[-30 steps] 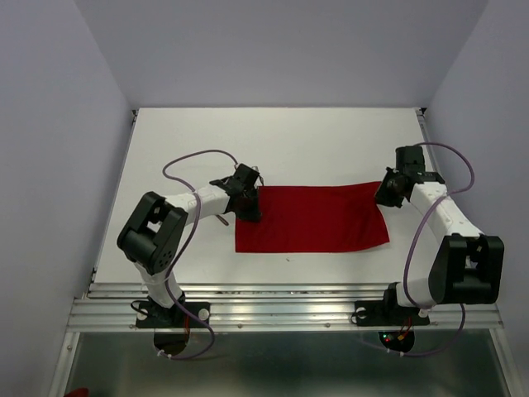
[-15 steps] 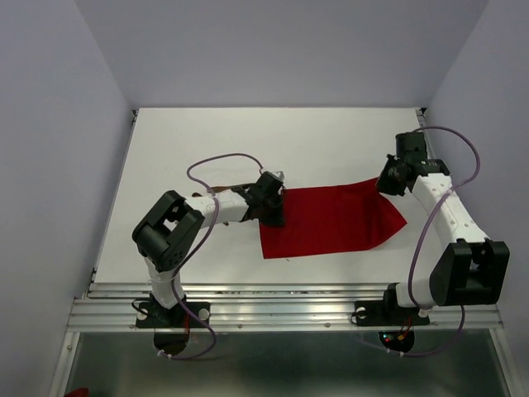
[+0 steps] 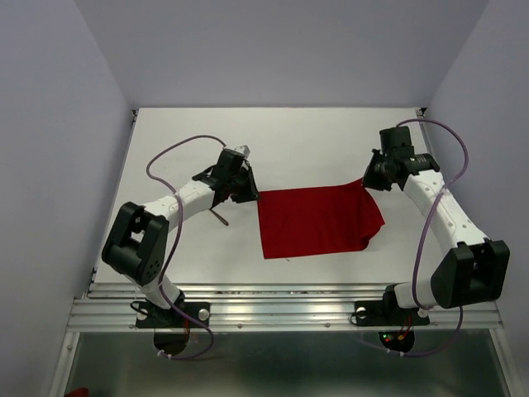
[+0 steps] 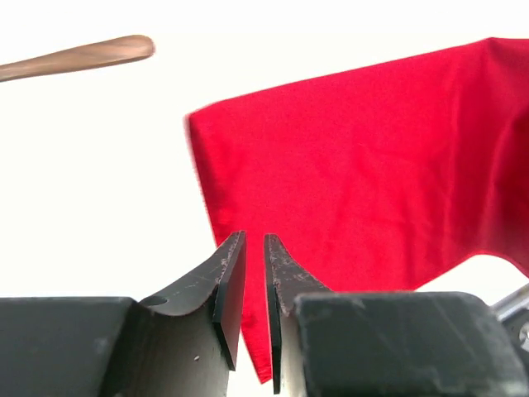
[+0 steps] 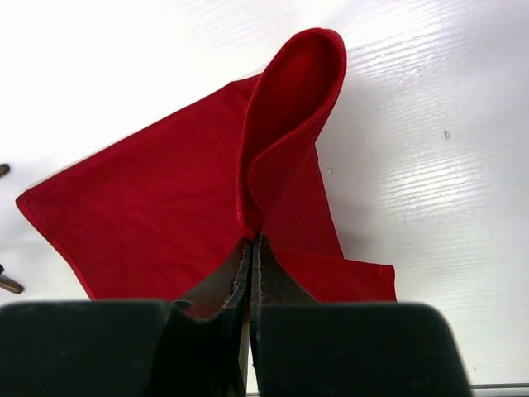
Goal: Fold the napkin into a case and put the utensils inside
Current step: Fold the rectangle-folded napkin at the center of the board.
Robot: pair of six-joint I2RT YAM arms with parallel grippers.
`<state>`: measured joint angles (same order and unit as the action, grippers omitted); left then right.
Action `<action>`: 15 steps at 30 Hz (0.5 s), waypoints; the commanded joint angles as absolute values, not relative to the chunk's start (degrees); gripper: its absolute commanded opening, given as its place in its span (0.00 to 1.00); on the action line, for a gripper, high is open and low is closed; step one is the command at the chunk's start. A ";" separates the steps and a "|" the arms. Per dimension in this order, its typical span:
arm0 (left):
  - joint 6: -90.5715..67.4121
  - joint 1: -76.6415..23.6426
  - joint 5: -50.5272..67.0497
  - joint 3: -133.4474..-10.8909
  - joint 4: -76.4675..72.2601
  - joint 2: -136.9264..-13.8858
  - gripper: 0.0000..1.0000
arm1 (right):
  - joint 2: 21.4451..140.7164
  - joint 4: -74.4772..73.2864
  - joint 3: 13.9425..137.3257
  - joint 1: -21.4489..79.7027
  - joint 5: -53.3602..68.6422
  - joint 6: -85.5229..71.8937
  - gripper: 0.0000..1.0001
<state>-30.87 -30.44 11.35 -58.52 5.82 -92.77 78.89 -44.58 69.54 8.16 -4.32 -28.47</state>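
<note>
As it lies, red cloth napkin (image 3: pixel 314 222): long axis left-right — white table (image 3: pixel 190 136).
Right jaws: pinching its raised corner.
Left jaws: narrow, empty.

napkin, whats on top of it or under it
Nothing lies on the napkin; the right gripper pinches its raised corner. It rests on the white table; anything beneath is hidden.

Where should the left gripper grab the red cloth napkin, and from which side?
Grip the bright red cloth napkin at its far left corner, low from the left: that edge lies flat and free near the left gripper; the right gripper holds the right corner.
</note>
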 commanded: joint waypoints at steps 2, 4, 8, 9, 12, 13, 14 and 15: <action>-29.36 -29.36 12.57 -55.20 8.70 -93.25 0.26 | 79.45 -43.86 69.96 10.11 -5.89 -30.23 0.01; -29.44 -29.35 13.35 -54.58 8.18 -94.57 0.26 | 79.98 -44.03 70.48 11.42 -6.33 -30.76 0.01; -29.53 -29.71 13.62 -53.26 6.68 -95.45 0.26 | 80.42 -44.03 71.10 14.32 -6.77 -31.81 0.01; -29.53 -29.79 14.06 -53.00 6.42 -95.62 0.26 | 80.68 -44.03 71.10 14.94 -6.85 -32.16 0.01; -29.79 -30.06 15.47 -53.00 5.36 -96.50 0.26 | 81.21 -43.77 71.02 17.66 -7.47 -33.66 0.01; -29.79 -30.15 15.99 -53.00 5.01 -96.94 0.26 | 81.56 -43.60 70.93 18.54 -7.64 -34.53 0.01; -29.88 -30.32 16.26 -53.17 4.92 -97.29 0.26 | 81.82 -43.25 70.84 20.11 -7.91 -34.98 0.01; -29.88 -30.41 16.87 -53.26 4.66 -97.90 0.26 | 82.17 -42.98 70.75 20.91 -8.00 -35.85 0.01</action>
